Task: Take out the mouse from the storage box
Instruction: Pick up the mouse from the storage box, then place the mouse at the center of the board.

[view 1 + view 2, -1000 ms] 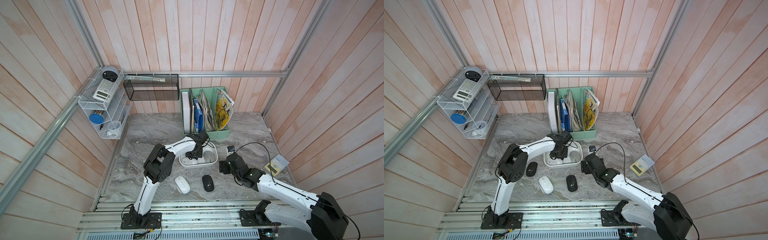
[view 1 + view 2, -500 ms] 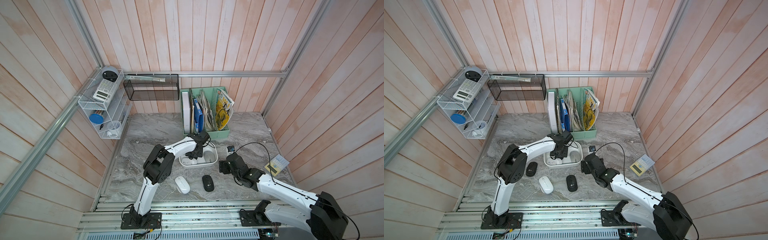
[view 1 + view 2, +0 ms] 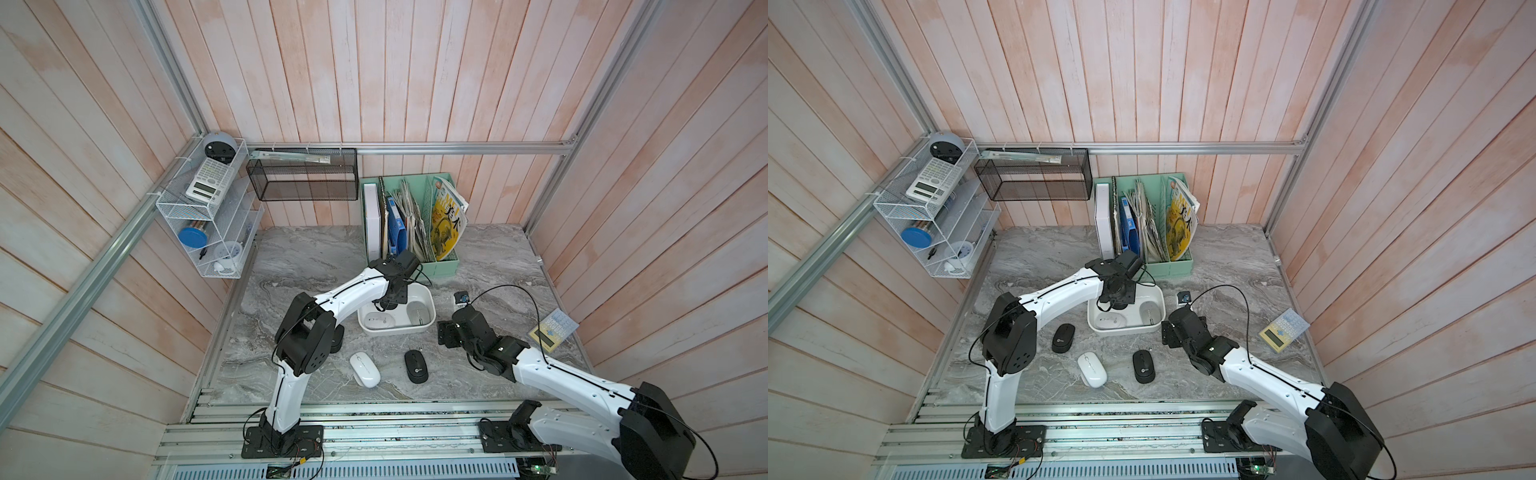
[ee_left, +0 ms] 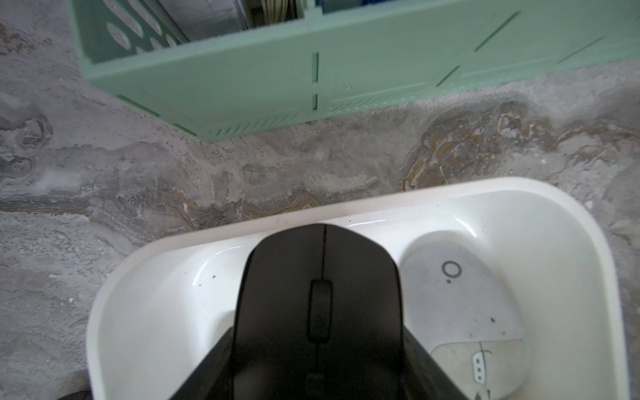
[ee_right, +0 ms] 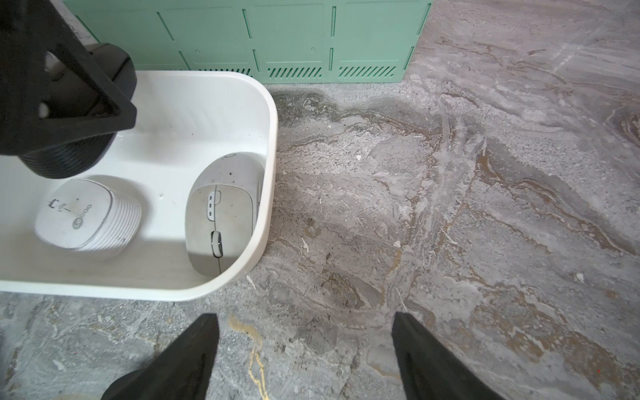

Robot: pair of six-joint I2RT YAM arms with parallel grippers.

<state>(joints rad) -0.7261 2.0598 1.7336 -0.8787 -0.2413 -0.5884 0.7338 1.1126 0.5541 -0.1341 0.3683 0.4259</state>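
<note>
Above the box (image 3: pixel 395 331), the left tool (image 4: pixel 317 363) grips a black mouse (image 4: pixel 318 277); next, it likely needs lifting clear. The right tool (image 5: pixel 304 317) hangs open, empty.

I count three black oval plastic mice (image 3: pixel 1063 337), three white or pale-grey ones (image 3: pixel 1092 369), one white rounded plastic tub (image 3: pixel 1125 331), two calculators (image 3: pixel 1284 331).
</note>
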